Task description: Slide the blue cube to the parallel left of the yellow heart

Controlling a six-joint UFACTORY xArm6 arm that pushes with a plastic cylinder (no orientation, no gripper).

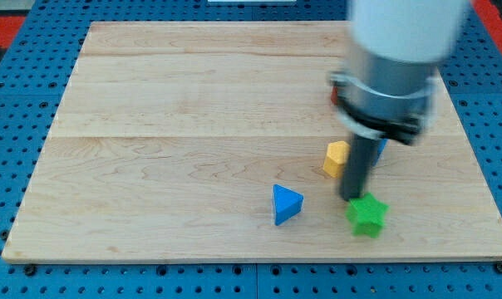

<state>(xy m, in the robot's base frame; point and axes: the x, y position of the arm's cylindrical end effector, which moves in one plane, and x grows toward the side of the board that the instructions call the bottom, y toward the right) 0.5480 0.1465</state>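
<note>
Board [193, 108] status, single camera view: wooden top on a blue perforated table [10, 33], and all blocks sit in the right half. My tip [351, 198] is down on the wood, touching or almost touching the green star [367, 215] at its upper left corner. The rod crosses the right edge of the yellow heart [335, 158]; its shape is partly hidden, so heart is my reading from the task. The end effector is a plain rod with nothing to spread or pinch, and it holds nothing. The blue cube is hard to confirm. A blue sliver [381, 150] shows just right of the rod under the arm's collar [384, 104], and I judge that's the cube, on the wrong side of the heart. The other blue piece, a blue triangular block [287, 203], lies down-left of the heart, apart from it, and doesn't look cubic. A red bit [335, 93] is at the collar's left edge; can't tell whether it's a block or a fitting. Judgement: the tip sits below the sliver, likely staging to get to its right side, since the push has to run left past the heart. Risk: the heart and star get nudged on the way.
</note>
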